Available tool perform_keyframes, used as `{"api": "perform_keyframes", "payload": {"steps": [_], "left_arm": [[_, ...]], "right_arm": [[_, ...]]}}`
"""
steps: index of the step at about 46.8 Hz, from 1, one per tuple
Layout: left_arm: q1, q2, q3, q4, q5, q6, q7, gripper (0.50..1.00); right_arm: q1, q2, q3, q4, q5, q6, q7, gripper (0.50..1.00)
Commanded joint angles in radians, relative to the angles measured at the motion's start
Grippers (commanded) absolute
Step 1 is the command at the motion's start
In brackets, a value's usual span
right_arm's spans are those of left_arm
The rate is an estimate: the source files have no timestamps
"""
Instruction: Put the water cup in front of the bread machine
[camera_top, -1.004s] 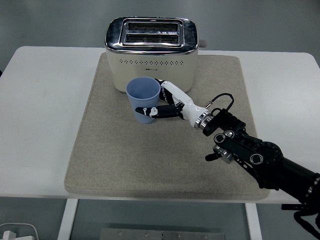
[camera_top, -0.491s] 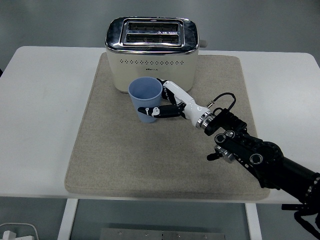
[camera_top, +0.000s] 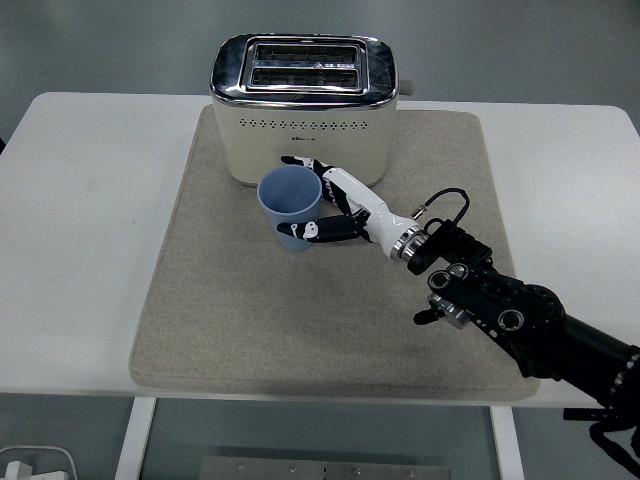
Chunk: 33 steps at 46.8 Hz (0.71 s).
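A light blue water cup (camera_top: 290, 204) stands tilted on the beige mat (camera_top: 230, 300), close in front of the cream and chrome bread machine (camera_top: 302, 105). My right hand (camera_top: 322, 205) comes in from the lower right and its white and black fingers (camera_top: 305, 231) wrap the cup's right side, thumb in front and the others behind the rim. The cup's open mouth leans toward the upper left. The left arm does not show.
The mat lies on a white table (camera_top: 80, 230). The black right forearm (camera_top: 500, 305) crosses the mat's lower right part. The bread machine's lever (camera_top: 406, 87) sticks out at its right side.
The hand has tilted the cup and shifted it slightly right and down; the cup's mouth now leans more toward the bread machine.
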Motion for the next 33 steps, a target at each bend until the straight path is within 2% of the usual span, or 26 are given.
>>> {"api": "perform_keyframes", "payload": {"steps": [1,16,27,33], "left_arm": [[0.000,0.000,0.000,0.000,0.000,0.000,0.000,0.999],[0.000,0.000,0.000,0.000,0.000,0.000,0.000,0.999],[0.000,0.000,0.000,0.000,0.000,0.001,0.000,0.999],[0.000,0.000,0.000,0.000,0.000,0.000,0.000,0.999]], "right_arm": [[0.001,0.000,0.000,0.003,0.002,0.002,0.000,0.956],[0.003,-0.014,0.011,0.009,0.005,0.007,0.000,0.956],[0.012,-0.078,0.019,0.018,0.016,0.024,0.000,0.956],[0.011,-0.132,0.020,0.063,0.017,0.024,0.000,0.956]]}}
